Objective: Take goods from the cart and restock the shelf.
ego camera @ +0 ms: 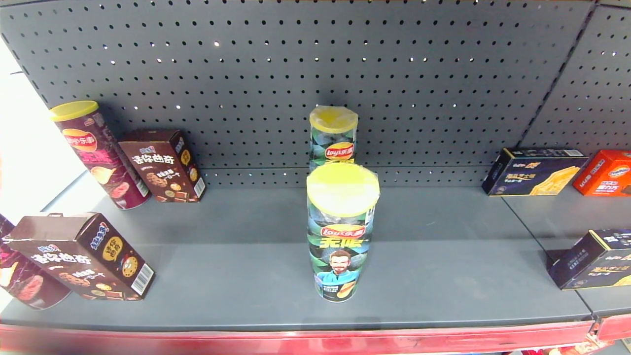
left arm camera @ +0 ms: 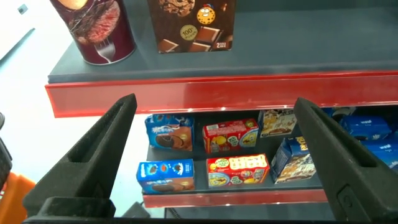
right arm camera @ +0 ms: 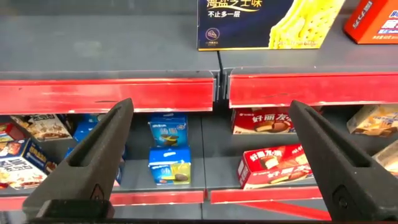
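The left hand (left arm camera: pixel 214 101) is released and empty, jaws wide. It hangs low before the red front edge of the shelf (ego camera: pixel 246 266), under its left end. The right hand (right arm camera: pixel 211 104), likewise released and empty, hangs under the right end. The shelf top lies above and ahead of both.

On it stand:
- two green chip cans (ego camera: pixel 341 231), upright, one behind the other at the middle
- two maroon cans (ego camera: pixel 98 153) at the left
- two brown cookie boxes (ego camera: pixel 162 165)
- two dark blue boxes (ego camera: pixel 535 172)
- two orange boxes (ego camera: pixel 604 172)

Bare shelf flanks the green cans, so either arm seems equally near. Each needs goods from the cart first.
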### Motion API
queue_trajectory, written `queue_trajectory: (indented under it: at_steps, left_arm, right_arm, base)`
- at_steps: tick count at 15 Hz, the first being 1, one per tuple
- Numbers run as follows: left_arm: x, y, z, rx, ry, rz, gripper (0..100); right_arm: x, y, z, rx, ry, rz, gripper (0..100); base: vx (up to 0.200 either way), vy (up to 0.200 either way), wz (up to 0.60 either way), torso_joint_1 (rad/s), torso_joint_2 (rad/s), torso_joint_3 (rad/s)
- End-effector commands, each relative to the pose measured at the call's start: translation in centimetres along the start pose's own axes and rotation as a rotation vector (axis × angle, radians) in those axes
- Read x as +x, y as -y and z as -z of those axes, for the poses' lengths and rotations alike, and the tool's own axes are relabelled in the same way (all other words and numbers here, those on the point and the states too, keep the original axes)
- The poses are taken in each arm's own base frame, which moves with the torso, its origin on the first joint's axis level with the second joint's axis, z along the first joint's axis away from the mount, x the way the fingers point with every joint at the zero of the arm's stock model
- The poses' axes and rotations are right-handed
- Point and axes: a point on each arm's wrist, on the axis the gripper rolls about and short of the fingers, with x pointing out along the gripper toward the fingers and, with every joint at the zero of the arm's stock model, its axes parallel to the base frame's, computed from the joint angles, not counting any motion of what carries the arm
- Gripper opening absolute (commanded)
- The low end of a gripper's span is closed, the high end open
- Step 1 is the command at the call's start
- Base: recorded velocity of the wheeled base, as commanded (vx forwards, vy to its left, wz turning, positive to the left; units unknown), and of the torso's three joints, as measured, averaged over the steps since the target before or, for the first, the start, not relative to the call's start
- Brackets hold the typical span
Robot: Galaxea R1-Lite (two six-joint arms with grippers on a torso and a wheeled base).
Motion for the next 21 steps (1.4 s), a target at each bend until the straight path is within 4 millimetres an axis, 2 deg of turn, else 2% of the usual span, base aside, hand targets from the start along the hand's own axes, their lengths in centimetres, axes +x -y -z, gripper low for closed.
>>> queue_trajectory:
  at_steps: [1,21]
  left_arm:
    - [0.01,0.0,0.0,0.002,-0.002,0.001,100]
    - [0.02,-0.07,0.03,-0.014,-0.002,-0.034,100]
  right_arm:
    - [0.02,0.0,0.02,0.0,-0.003,0.0,100]
    - [0.02,-0.01,0.01,-0.001,-0.001,-0.005,100]
  base:
    - [0.0,0.0,0.0,0.0,0.0,0.0]
    - [-0.01,0.0,0.0,0.0,0.0,0.0]
